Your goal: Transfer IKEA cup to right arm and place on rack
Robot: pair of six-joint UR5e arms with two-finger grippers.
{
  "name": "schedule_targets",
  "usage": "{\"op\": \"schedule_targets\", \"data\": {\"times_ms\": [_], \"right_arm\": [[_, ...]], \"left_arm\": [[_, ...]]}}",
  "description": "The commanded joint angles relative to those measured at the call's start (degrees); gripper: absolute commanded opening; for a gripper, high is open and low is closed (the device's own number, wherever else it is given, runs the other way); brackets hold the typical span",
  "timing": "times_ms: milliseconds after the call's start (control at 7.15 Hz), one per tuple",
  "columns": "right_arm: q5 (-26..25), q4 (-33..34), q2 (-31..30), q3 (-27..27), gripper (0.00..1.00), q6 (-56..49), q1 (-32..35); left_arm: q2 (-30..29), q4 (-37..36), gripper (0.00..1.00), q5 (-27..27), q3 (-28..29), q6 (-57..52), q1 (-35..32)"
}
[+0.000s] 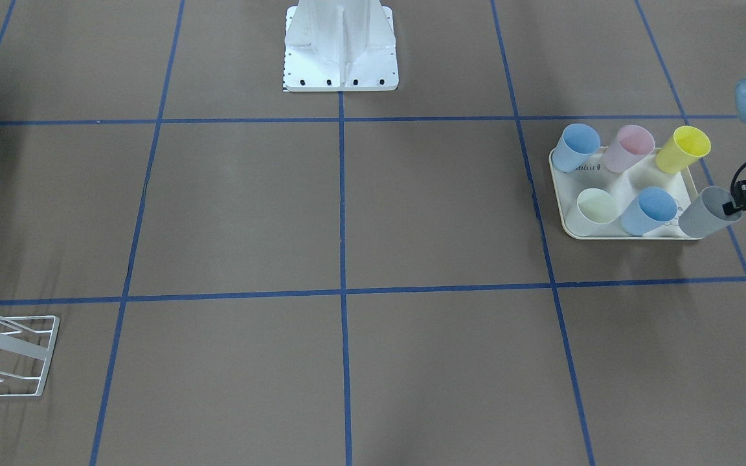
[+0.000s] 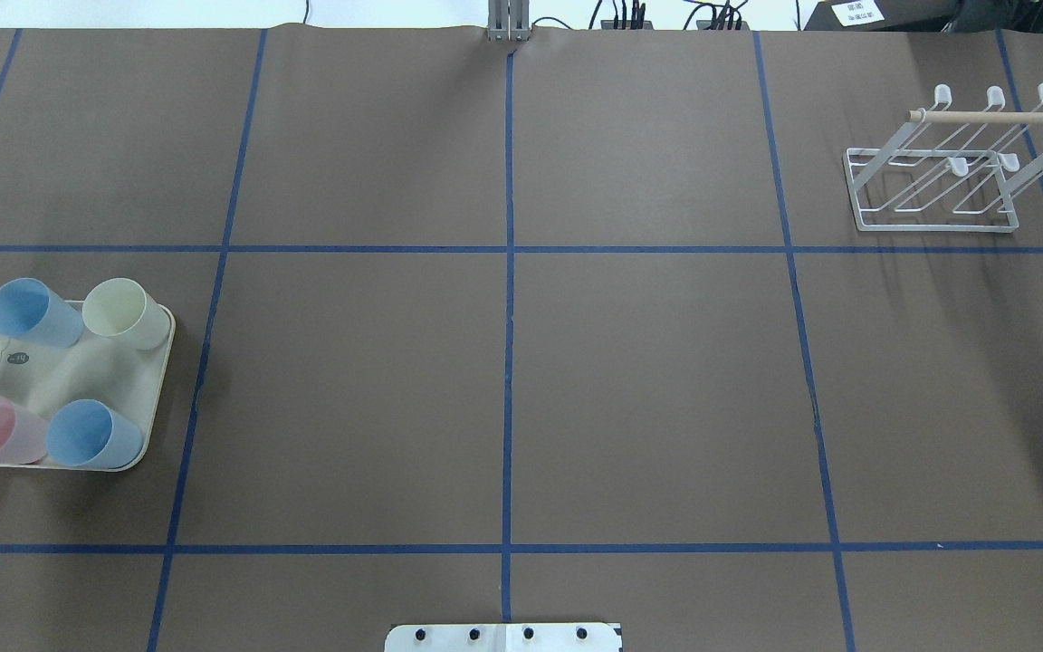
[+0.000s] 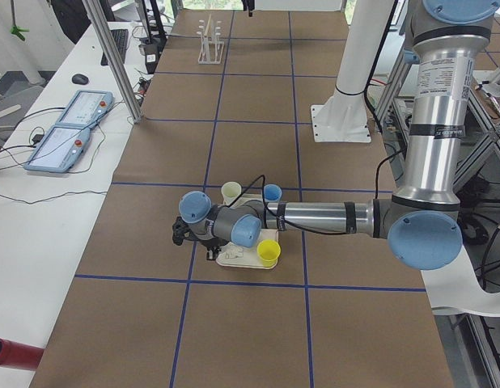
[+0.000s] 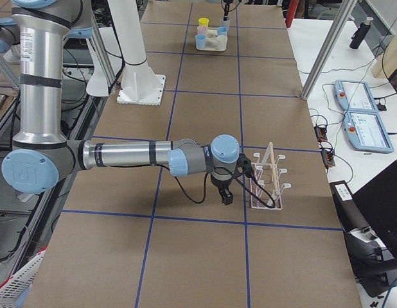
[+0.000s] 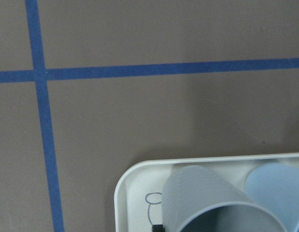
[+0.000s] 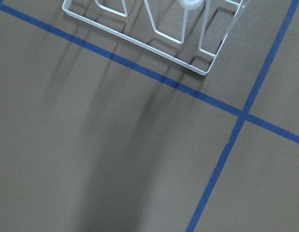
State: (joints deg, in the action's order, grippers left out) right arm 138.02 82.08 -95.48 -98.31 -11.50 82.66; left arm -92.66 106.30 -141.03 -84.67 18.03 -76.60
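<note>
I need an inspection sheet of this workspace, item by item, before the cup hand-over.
Surface: brown table with a blue tape grid.
Job's things: grey cup at the tray's corner; rack bears no cup.
Clutter: blue cup, pink cup, yellow cup, pale cup and second blue cup on the tray.
End effectors: left end effector at the grey cup's rim; right end effector beside the rack; left open or shut unclear, right open.
Cables: black cable loops by the left wrist.
Surroundings: pendants on a side bench.
</note>
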Motion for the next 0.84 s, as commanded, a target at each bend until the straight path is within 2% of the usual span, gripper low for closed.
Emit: {"op": "schedule_targets", "data": {"times_ms": [0,140,280,420,559,699], "right_arm": [[8.18,-1.57,-0.76,2.58,1.0,0.16,0.04],[13.71,-1.92,-0.59,3.29,1.0,3.64,0.04],[16.47,-2.45,0.89,2.08,1.0,16.64,-0.05],[16.41,-7.24,2.39,2.16,1.0,25.47,-0.22],[16.14,-11.03,4.93,2.85,0.93,31.65,-1.09],[15.97,-11.24,8.26,3.12,0.88,35.97,-2.41]], "left_arm": [[-1.72,-13.13,0.0,-0.13,-10.27,0.51,-3.73],[-4.08,-20.62,0.0,-0.47,-15.91,4.08,-3.74],[-4.63,-20.69,0.0,-1.78,-20.66,14.65,-3.13],[-5.85,-20.26,0.0,-5.8,-23.58,21.89,-2.95],[-7.17,-18.17,0.0,-8.88,-25.87,30.14,-1.64],[-8.57,-13.27,0.0,-9.0,-27.12,40.66,1.85]]}}
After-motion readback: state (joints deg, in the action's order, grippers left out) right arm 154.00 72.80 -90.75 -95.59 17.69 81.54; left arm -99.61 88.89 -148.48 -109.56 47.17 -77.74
